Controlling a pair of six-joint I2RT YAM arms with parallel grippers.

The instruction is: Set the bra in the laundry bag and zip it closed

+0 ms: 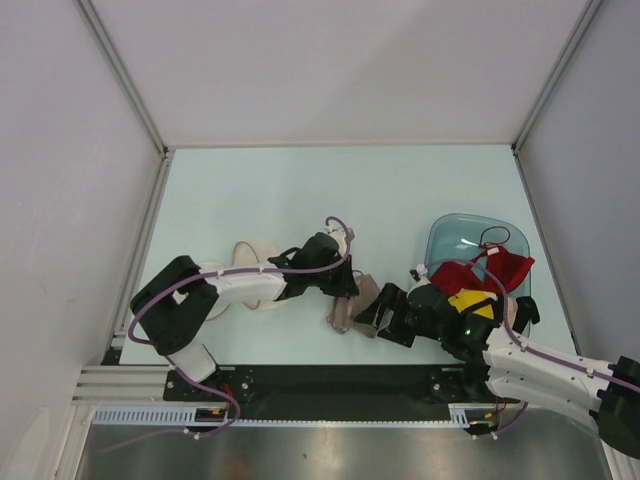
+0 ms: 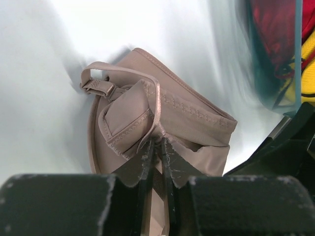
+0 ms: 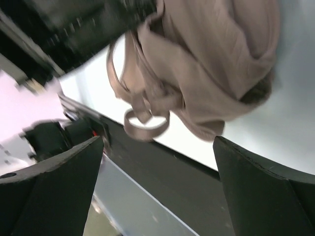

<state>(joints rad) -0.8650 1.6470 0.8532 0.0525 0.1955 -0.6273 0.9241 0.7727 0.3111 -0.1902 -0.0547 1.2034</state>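
Beside the basket (image 1: 445, 232), left jaws pinch the bra (image 1: 350, 308), arm bent; right jaws gape nearby, arm stretched low.

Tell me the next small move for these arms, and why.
Probably ease the right gripper forward and close it on the free edge of the bra. The left gripper pinches it at one fold, while the right one is open with fabric just ahead of its fingers. Two holds should help carry it to the laundry bag.
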